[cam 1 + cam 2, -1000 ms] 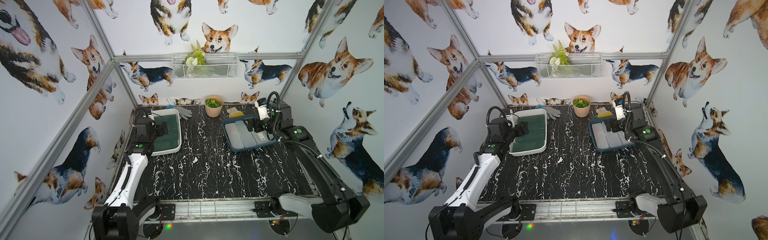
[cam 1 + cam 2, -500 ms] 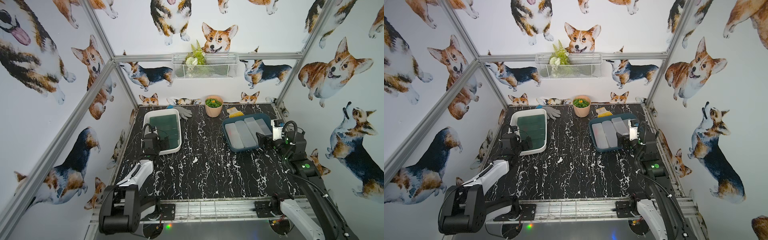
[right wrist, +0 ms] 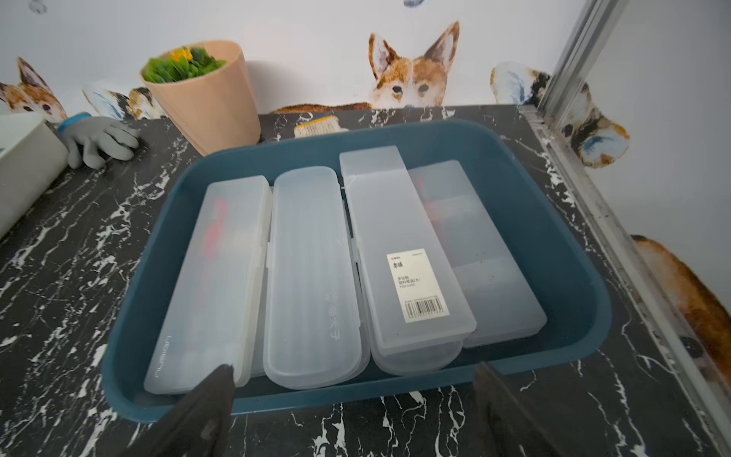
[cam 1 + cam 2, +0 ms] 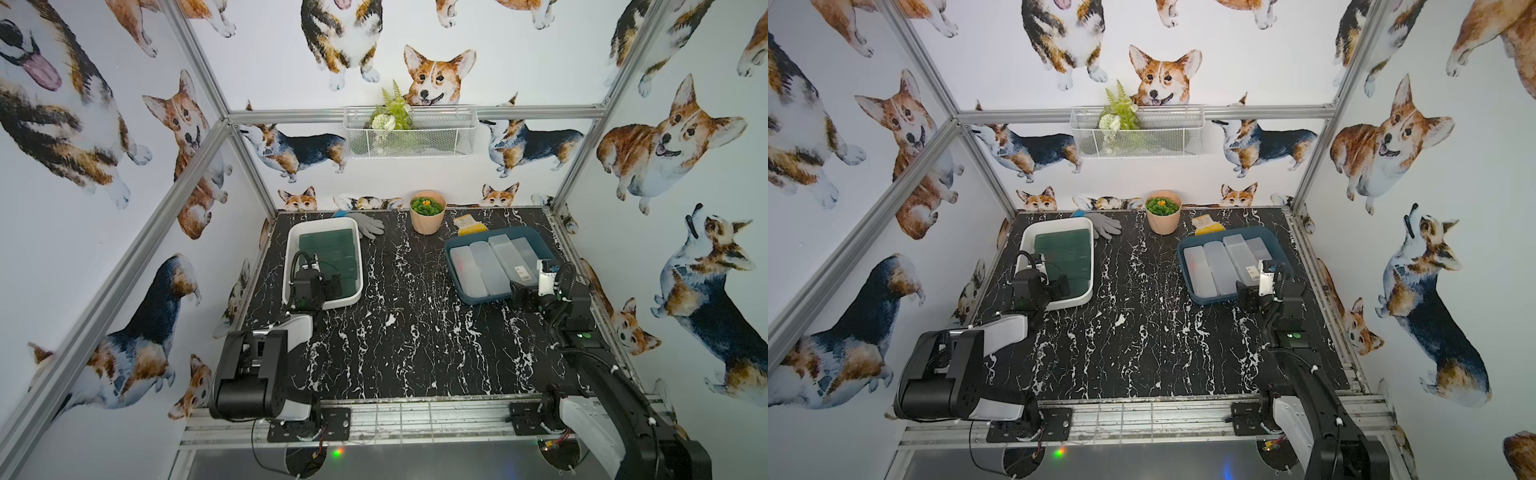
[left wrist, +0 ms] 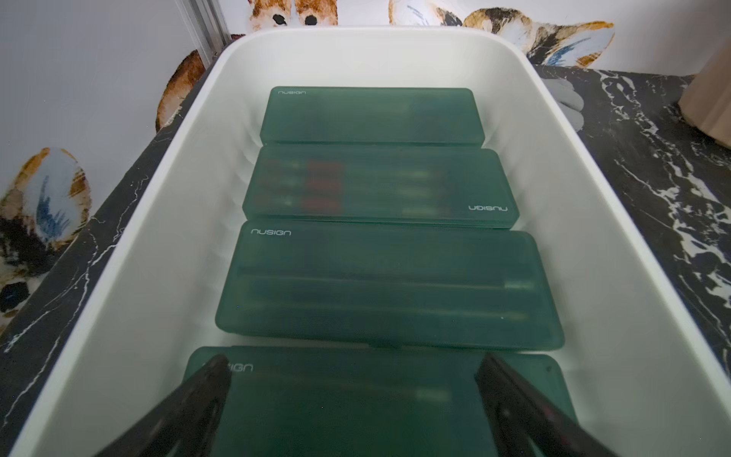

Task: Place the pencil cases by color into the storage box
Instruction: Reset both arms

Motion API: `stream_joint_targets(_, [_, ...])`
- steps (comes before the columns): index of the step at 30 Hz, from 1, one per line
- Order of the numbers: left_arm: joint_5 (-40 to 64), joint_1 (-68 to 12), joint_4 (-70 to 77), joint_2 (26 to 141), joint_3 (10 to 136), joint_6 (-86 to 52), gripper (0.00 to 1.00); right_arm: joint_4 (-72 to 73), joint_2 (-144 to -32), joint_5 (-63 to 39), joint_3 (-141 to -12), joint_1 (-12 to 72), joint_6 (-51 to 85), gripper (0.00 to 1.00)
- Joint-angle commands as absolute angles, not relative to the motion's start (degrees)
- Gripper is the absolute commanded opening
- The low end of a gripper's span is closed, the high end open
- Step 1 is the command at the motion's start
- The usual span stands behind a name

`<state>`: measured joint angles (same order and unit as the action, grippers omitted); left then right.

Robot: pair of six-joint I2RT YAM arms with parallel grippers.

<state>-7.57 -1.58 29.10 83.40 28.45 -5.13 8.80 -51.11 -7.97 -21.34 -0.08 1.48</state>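
At the tubs, left hand (image 5: pixel 354 366) and right hand (image 3: pixel 352 372) are being held open, empty. Green cases (image 5: pixel 389 285) are being kept in white tub (image 5: pixel 553 158), clear cases (image 3: pixel 312 277) in blue tub (image 3: pixel 573 277). Stacked case (image 3: pixel 411 257) could be snagged by a low hand.

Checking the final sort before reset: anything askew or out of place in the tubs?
Only the barcode-labelled clear case: it rides on top of neighbouring clear cases in the blue tub, not flat. Green cases lie in a row in the white tub.
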Motion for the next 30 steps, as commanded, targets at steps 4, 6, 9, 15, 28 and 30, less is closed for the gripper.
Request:
stream_joint_targets(4, [-9.2, -1.6, 37.6, 85.9, 28.2, -3.3, 1.0, 30.3, -65.4, -6.7, -20.2, -1.1, 1.6, 0.94])
stream_joint_targets(6, [-9.8, -1.7, 36.4, 87.0, 29.3, -2.9, 1.0, 33.3, -69.8, -6.5, -20.3, -1.0, 1.9, 0.94])
stream_joint_targets(9, [-9.8, -2.6, 37.0, 87.7, 29.6, -1.9, 1.0, 36.8, -73.9, -5.5, -20.1, -1.1, 1.9, 0.94])
stream_joint_targets(15, [-10.2, -2.8, 39.1, 87.5, 28.4, -1.6, 1.0, 42.6, -80.7, -5.7, -19.9, -1.1, 2.1, 1.0])
stream_joint_targets(28, [-14.7, -4.0, 58.4, 89.8, 19.0, -1.9, 1.0, 50.8, -80.6, -3.4, -15.1, 0.5, 1.6, 1.0])
stream_joint_targets(30, [-14.7, -4.0, 58.2, 89.8, 19.0, -1.9, 1.0, 50.9, -81.2, -3.4, -15.3, 0.6, 1.5, 1.0])
